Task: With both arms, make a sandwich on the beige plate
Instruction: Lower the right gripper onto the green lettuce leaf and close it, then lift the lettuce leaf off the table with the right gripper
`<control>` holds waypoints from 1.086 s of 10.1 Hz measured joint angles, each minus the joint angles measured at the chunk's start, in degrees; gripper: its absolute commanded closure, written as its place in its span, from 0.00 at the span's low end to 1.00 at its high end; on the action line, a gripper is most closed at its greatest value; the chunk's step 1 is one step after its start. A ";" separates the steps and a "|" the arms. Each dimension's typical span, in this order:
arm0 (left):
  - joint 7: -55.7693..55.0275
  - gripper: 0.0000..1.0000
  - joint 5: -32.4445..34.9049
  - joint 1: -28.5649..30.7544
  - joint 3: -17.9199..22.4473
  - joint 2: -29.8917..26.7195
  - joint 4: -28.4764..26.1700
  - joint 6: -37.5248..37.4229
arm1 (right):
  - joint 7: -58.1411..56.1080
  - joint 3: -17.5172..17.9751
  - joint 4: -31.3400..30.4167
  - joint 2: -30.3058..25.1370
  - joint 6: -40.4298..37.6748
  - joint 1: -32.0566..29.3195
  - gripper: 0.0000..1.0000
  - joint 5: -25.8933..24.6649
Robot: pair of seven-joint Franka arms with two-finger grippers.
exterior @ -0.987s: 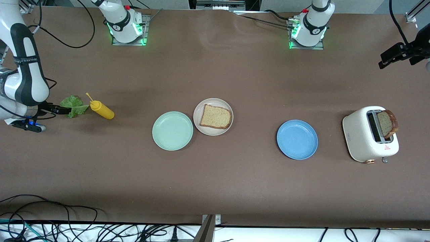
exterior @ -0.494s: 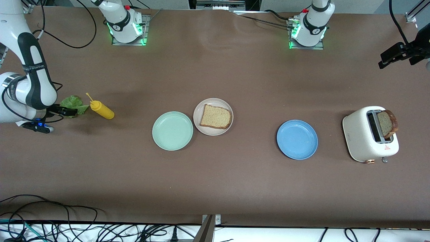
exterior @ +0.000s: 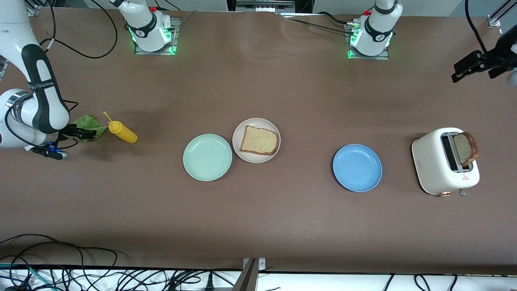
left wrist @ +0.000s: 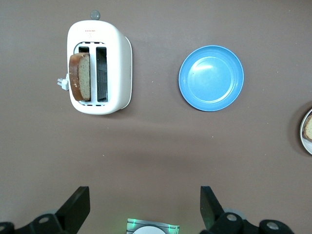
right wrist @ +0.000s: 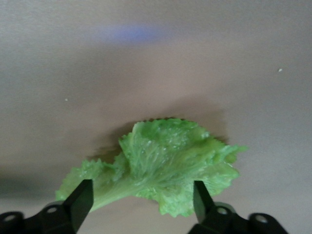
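Right gripper (exterior: 85,133) low at the lettuce leaf (exterior: 89,123) near the tabletop's right-arm edge, jaws wide astride it, 1 bread slice (exterior: 259,140) on the beige plate (exterior: 256,123) mid-table, left gripper (exterior: 468,68) waiting high, jaws wide

**Brown worktop and what rests on it**

The brown worktop (exterior: 258,210) carries a green lettuce leaf (exterior: 89,123) at the right arm's end, with a yellow squeeze bottle (exterior: 121,131) standing upright just beside it. Near the middle sit a mint-green plate (exterior: 207,157) and the beige plate (exterior: 243,151), their rims close together. A blue plate (exterior: 357,167) stands well apart, toward the left arm's end, and a white toaster (exterior: 434,165) rests nearest that end. Both arm bases are mounted along the edge farthest from the front camera.
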 measured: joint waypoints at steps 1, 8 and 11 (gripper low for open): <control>0.00 0.00 0.00 0.09 0.11 0.00 0.00 0.00 | 0.00 0.00 0.00 0.01 -0.36 -0.12 0.77 0.00; 0.00 0.00 0.00 0.15 0.20 0.04 0.01 0.00 | 0.00 0.14 0.02 0.01 -1.03 -0.12 1.00 0.07; 0.00 0.00 0.00 0.16 0.21 0.12 0.12 0.00 | 0.00 0.42 2.16 -0.98 -4.54 -0.05 1.00 0.07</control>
